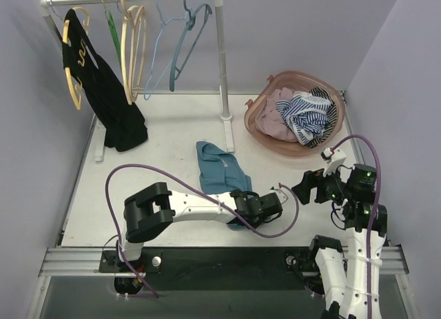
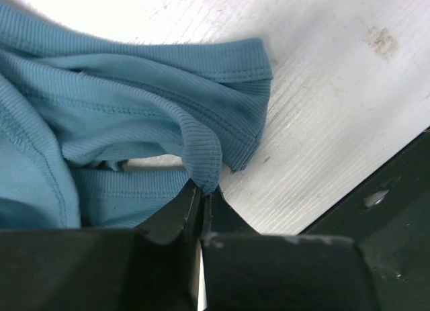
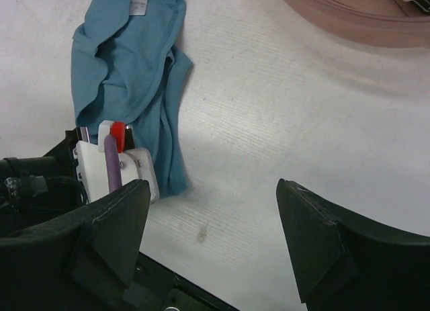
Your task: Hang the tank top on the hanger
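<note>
Left wrist view: we record the left jaws pinched together on a bound-edge fold of the tank top, by our judgement to lift it toward the hanger at 12 o'clock. The garment lies crumpled mid-bench, its long axis running 11 to 5 o'clock and its near end gripped. The right jaws stand wide and empty.

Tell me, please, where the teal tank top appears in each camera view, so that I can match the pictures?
Top external: the tank top lies crumpled mid-table.
Left wrist: it fills the upper left, a hem fold pinched in the left gripper.
Right wrist: upper left, trailing downward.
Shared landmark: the white table under it.
</note>
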Available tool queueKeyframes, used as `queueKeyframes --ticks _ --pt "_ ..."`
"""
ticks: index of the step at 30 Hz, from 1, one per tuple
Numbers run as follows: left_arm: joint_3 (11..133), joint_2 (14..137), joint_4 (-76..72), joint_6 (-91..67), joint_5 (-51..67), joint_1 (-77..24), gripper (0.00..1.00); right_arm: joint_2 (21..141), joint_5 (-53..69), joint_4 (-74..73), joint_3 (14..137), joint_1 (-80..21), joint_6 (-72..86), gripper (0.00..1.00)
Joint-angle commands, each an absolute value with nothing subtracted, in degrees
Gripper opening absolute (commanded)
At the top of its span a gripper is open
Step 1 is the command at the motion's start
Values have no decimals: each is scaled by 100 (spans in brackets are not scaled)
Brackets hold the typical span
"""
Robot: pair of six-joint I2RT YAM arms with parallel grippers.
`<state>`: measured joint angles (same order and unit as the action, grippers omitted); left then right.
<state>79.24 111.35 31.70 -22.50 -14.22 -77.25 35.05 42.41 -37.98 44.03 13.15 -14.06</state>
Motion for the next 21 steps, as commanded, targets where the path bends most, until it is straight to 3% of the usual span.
queueKeyframes --ticks 1,6,11,17,21 --pt "8043 10601 3200 -2407 -1635 -7629 0 3603 4772 -4043 4544 1292 -1915 77" --pt "7025 9029 2621 -3066 -1127 -6972 0 4007 5203 -4490 4711 845 -3118 75" --pt "5188 7151 1452 -4007 -107 -5778 0 4508 4967 -4772 4711 -481 -3910 74" --pt "4054 5716 914 -4491 781 -5028 0 5018 3720 -4282 4378 -2404 -3648 74" --pt "3710 5160 1081 -4623 861 -4738 0 5475 2797 -3431 4096 -3100 -3402 74"
